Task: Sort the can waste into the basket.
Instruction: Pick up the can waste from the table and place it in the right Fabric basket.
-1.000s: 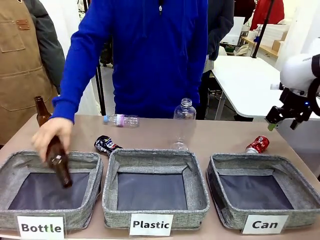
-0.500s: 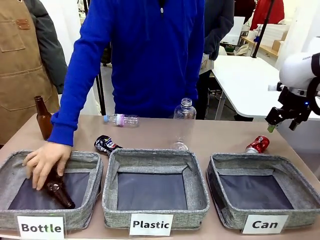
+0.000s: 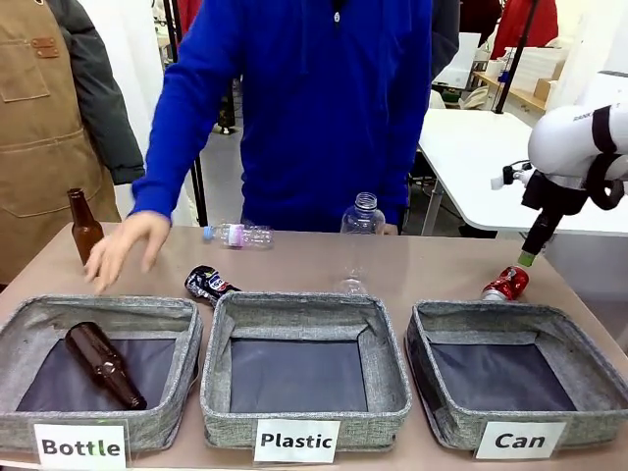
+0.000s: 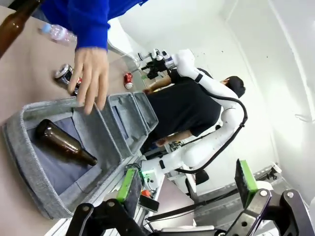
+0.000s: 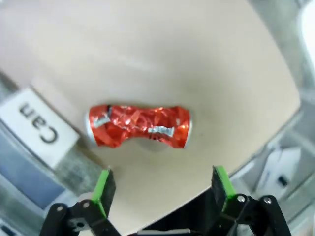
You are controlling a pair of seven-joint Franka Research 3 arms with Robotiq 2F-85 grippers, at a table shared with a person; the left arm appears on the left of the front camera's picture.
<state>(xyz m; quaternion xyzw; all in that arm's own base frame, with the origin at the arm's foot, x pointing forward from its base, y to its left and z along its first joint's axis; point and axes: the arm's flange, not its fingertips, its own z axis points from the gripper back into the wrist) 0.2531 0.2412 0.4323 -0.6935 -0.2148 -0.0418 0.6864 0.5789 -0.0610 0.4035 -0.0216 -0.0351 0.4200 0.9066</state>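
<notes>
Two cans outstanding, none binned. Spread wide, empty: left claw (image 4: 187, 179). Far left of the right claw (image 3: 528, 257): crushed black metal can (image 3: 209, 283) with coloured print, on the tan worktop (image 3: 294, 265). Near it, robot-side: grey woven-fabric basket (image 3: 481, 316) carded "Plastic", empty. Just under that claw, wide and holding nothing: crushed red metal can (image 3: 505, 284).

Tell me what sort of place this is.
Probably a robotics lab staged for waste sorting: a white robot arm at the table, carded Bottle basket, Plastic basket and Can basket, and white worktables behind.
</notes>
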